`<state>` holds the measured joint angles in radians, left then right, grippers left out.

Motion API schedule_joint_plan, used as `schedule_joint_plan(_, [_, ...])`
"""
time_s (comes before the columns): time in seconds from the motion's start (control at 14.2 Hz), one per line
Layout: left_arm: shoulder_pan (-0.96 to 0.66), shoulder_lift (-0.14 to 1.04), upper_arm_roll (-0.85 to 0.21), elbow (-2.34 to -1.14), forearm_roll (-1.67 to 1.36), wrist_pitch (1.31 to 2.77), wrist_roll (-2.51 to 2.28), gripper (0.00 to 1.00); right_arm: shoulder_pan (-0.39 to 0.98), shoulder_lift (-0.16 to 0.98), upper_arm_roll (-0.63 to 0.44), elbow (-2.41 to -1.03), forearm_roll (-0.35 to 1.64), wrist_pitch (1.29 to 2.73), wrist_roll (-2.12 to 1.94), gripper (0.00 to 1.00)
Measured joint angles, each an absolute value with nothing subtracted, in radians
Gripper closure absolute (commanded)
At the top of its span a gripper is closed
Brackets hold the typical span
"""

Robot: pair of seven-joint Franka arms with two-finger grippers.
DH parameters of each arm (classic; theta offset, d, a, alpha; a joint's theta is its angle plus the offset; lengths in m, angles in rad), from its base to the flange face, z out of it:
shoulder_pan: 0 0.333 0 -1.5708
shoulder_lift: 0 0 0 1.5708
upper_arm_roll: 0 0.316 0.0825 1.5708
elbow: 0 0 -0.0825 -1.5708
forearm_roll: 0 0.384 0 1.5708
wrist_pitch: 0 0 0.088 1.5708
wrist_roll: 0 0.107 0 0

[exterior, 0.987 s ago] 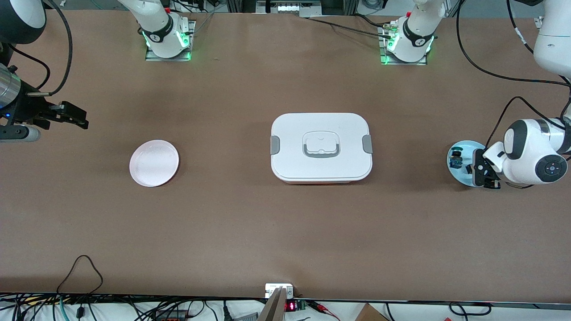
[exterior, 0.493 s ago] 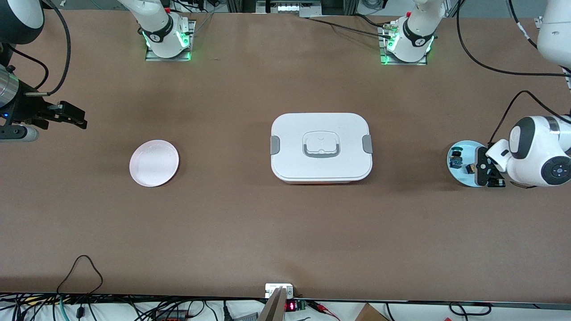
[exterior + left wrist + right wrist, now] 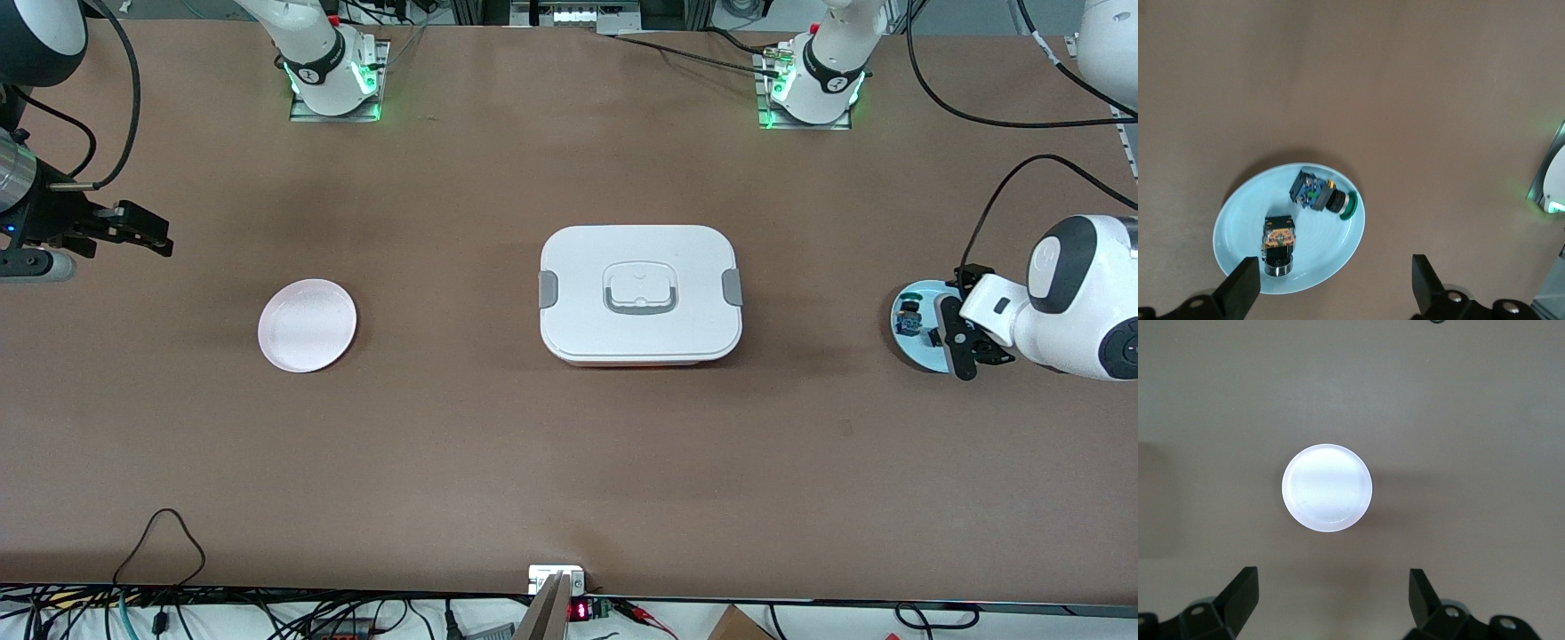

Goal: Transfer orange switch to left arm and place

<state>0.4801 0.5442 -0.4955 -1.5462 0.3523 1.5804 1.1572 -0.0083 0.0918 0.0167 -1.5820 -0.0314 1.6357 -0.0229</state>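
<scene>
Over the light blue plate (image 3: 916, 348) at the left arm's end of the table hangs the left gripper (image 3: 965, 342), its two black fingers (image 3: 1241, 288) spread wide with nothing between them. In the left wrist view the orange switch (image 3: 1279, 244) lies on that plate between the spread fingertips — black body, orange-brown base, not touched by either finger. Just beside it on the same plate lies the blue-green switch (image 3: 1322, 195), apart from the orange one.

The box (image 3: 640, 294) sits closed at the middle of the table, grey clips at both ends, well apart from the blue plate.

Toward the right arm's end lies the white plate (image 3: 308, 324), bare on the brown table (image 3: 498, 444). The right gripper (image 3: 142, 233) waits in the air over the table's edge at that end — its fingers (image 3: 1238, 595) held wide apart and empty, the white plate in its wrist camera's sight.
</scene>
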Motion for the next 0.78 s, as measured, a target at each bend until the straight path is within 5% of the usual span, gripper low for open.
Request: schedule_joint_plan(0.78, [0.47,0.462,-0.674,-1.299,0.336,1.246,0.85,0.0,-0.008,0.092,0.017,-1.581,-0.032,1.637,-0.023,0.0])
